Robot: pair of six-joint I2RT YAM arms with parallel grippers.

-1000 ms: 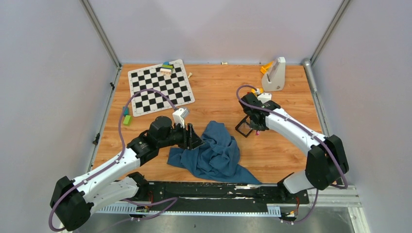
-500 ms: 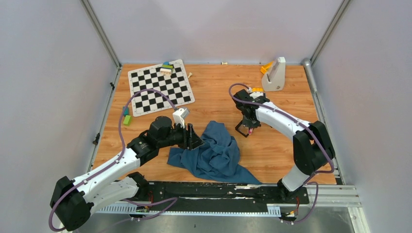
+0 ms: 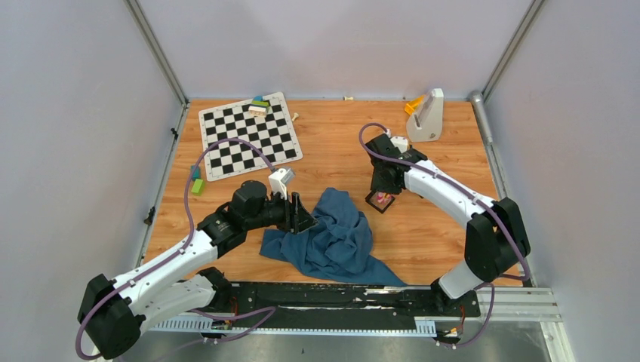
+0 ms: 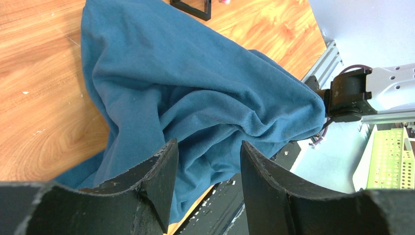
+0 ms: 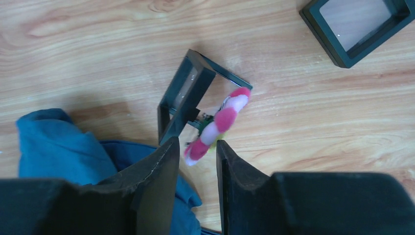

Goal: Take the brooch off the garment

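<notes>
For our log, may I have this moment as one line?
brooch off garment, beside black frame | right jaws straddle it | left jaws open

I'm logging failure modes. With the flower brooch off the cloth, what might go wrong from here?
The pink-and-white flower brooch sits edge-on at the nearer black square frame, between the right pincer's parted fingertips; closing or lifting carelessly may topple it. The crumpled teal garment lies beside it, so its pin might snag cloth.

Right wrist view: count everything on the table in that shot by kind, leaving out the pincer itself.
black square frames: 2
brooch: 1
garment: 1
total: 4
</notes>
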